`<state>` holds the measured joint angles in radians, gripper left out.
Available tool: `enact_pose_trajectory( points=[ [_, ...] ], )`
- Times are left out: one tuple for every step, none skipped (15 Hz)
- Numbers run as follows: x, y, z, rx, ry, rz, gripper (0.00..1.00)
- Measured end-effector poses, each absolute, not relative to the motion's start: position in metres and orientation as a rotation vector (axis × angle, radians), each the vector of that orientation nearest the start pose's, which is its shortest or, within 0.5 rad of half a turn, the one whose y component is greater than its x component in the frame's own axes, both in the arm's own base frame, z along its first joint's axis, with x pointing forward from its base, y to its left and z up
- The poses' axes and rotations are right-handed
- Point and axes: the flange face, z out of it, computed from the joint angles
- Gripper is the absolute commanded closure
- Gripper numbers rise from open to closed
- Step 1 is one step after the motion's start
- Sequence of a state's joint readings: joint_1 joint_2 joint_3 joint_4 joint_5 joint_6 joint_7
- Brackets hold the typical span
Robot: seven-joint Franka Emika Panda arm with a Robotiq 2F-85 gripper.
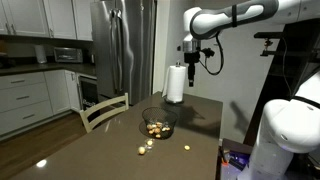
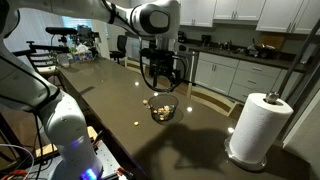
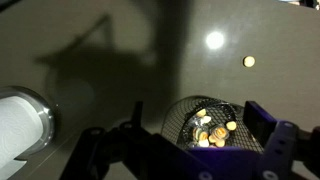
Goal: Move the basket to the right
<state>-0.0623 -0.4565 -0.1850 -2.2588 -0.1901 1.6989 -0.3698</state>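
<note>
**Figure.** Panda arm poised higher than and to one side of a wire-mesh basket (image 1: pixel 158 122) on a dark tabletop (image 1: pixel 80 150).

**Layout.** The basket stands near mid-table. A white paper towel roll (image 1: pixel 175 83) is upright at its 1 o'clock, apart from it. Loose pieces (image 1: pixel 145 148) lie on the tabletop at its 7 and 5 o'clock. The fingers (image 3: pixel 268 135) hang higher than the basket and to one side of it, clear of its rim, spread wide and holding nothing.

**Handling (a judgement, not an observation).**
- The thin open mesh looks light and stiff, with little load beyond the yellowish pieces (image 3: pixel 212 130) inside it.
- Bare wire is hard and may slip between the fingers, and any tilt would spill the contents.
- The rim looks like the best hold, with one finger inside and one outside, and the basket kept level.

**Views compared.**
- Only the wrist view looks down into the basket, at 4 o'clock in that view, and shows the pieces heaped on its floor. It also shows a stray piece (image 3: pixel 249 61) at 2 o'clock and the roll's end at 8 o'clock.
- Only the exterior views show the vertical gap between fingers and rim.
- An exterior view adds a chair (image 1: pixel 103 110) and a refrigerator (image 1: pixel 120 45).
</note>
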Motion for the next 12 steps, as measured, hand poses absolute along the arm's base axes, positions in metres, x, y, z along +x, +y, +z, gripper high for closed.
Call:
enact_pose_trajectory(
  points=[
    [0.3874, -0.1248, 0.5265, -3.191, -0.288, 0.216, 0.0],
    [0.3874, -0.1248, 0.5265, -3.191, -0.288, 0.216, 0.0],
    [0.3874, -0.1248, 0.5265, -3.191, -0.288, 0.216, 0.0],
    [0.3874, -0.1248, 0.5265, -3.191, -0.288, 0.216, 0.0],
    [0.3874, -0.1248, 0.5265, -3.191, -0.288, 0.216, 0.0],
    [0.3874, -0.1248, 0.5265, -3.191, -0.288, 0.216, 0.0],
    [0.3874, -0.1248, 0.5265, -3.191, -0.288, 0.216, 0.0],
    [0.3874, -0.1248, 0.5265, -3.191, -0.288, 0.216, 0.0],
    [0.3874, -0.1248, 0.5265, -3.19, -0.288, 0.216, 0.0],
    [0.3877, -0.1244, 0.526, -3.188, -0.288, 0.214, 0.0],
    [0.3882, -0.1235, 0.5249, -3.186, -0.29, 0.213, 0.0],
    [0.3896, -0.122, 0.5232, -3.183, -0.295, 0.211, 0.0]
  ],
)
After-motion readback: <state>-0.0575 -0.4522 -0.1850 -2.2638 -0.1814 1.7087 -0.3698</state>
